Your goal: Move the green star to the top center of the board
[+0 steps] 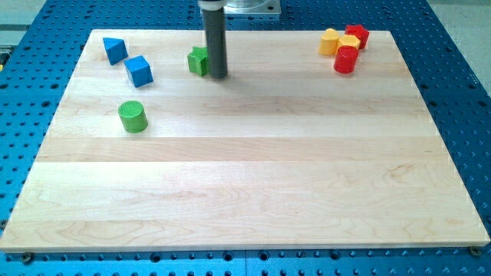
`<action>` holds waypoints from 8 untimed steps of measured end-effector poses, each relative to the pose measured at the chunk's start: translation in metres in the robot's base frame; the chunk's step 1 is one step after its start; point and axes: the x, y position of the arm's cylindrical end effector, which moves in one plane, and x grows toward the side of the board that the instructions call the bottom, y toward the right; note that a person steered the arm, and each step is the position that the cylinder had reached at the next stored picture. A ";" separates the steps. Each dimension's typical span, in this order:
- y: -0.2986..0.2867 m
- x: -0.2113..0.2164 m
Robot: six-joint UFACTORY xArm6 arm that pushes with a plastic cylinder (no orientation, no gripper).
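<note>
My tip rests on the counter just beside the green star, on that block's right in the view; whether they touch I cannot tell. There is no pincer on this rod, so nothing is held. The green star sits near the view's top, left of centre, partly hidden by the rod; its points and long axis cannot be made out. A green cylinder stands well apart, lower left.

My tip touches the star's right
</note>
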 end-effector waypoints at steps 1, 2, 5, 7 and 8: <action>-0.024 0.054; -0.059 0.022; -0.094 -0.030; 0.002 -0.066; -0.017 -0.051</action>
